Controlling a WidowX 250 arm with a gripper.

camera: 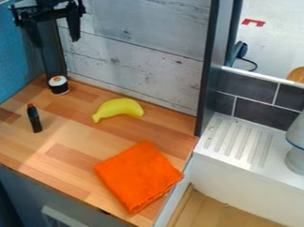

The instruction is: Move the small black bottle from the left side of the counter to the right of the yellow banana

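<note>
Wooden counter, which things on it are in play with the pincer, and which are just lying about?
Probably in play, nearest the empty, open pincer:
- sushi roll

Seemingly just lying about:
- small black bottle
- yellow banana
- folded orange cloth

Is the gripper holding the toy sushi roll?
No, the toy sushi roll stands on the wooden counter, apart from the gripper, whose fingers are open and empty.

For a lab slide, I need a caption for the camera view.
Open gripper above a wooden counter with a sushi roll, small dark bottle, toy banana and folded orange cloth.
</note>
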